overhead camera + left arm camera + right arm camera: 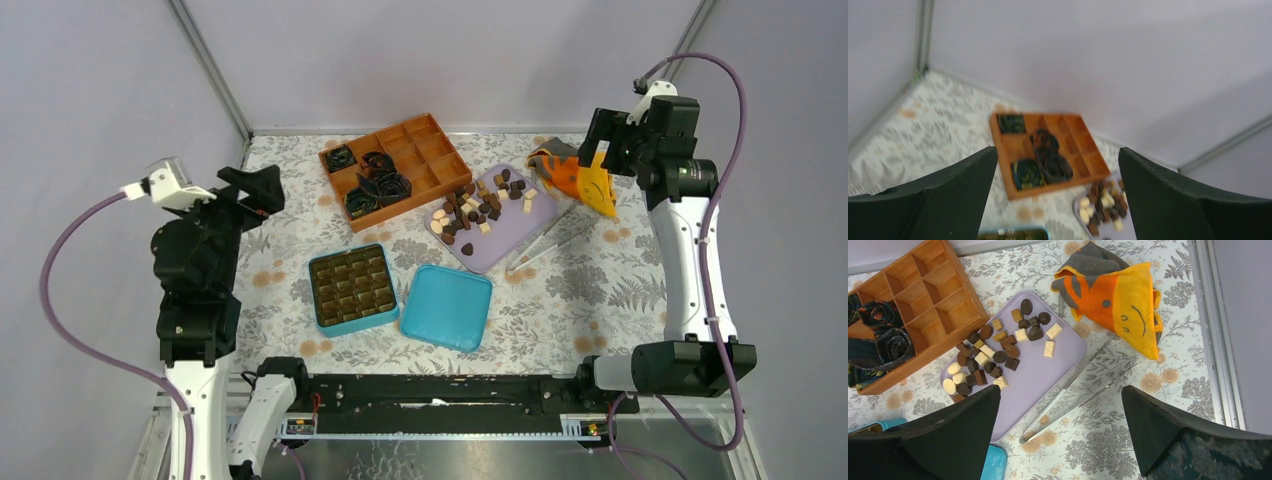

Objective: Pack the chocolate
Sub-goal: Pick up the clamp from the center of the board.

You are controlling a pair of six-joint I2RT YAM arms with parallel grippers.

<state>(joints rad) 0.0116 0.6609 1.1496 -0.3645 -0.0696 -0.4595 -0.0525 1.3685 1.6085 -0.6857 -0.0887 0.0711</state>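
Dark, mid-brown and cream chocolate (1035, 333), in round, square and heart shapes, crowds the lilac tray's (1048, 375) ten o'clock half. Left gripper (1058, 150) and right gripper (1060, 387) fingers are spread wide and empty.

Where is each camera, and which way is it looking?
Top: high behind the robot, looking down on the table; left arm and right arm show.
Left wrist: on the left arm, tilted forward toward the wooden tray and back wall; open left gripper shows.
Right wrist: on the right arm, looking down at chocolate, tongs, cloth; open right gripper shows.
Shared: both wrist views catch the wooden tray and chocolate.
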